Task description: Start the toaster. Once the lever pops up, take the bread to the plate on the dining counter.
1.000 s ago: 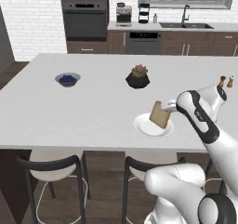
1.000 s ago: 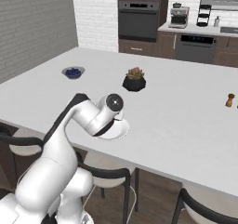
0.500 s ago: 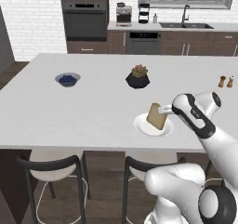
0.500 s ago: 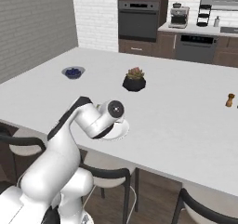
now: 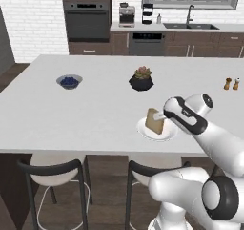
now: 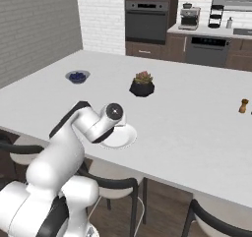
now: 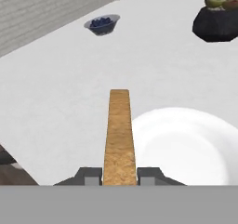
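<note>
The pale dining counter (image 5: 95,105) carries a white plate (image 5: 151,133) close to its near edge, toward the right end. The white arm's gripper (image 7: 120,175) clasps a slice of bread (image 5: 155,120), jaws pressed to both faces, holding it upright on edge over the plate's left rim. A potted succulent (image 5: 141,78) sits mid-counter beyond the plate; a small bowl of blueberries (image 5: 69,81) rests toward the left end, and two shakers (image 5: 231,84) stand near the right edge.
</note>
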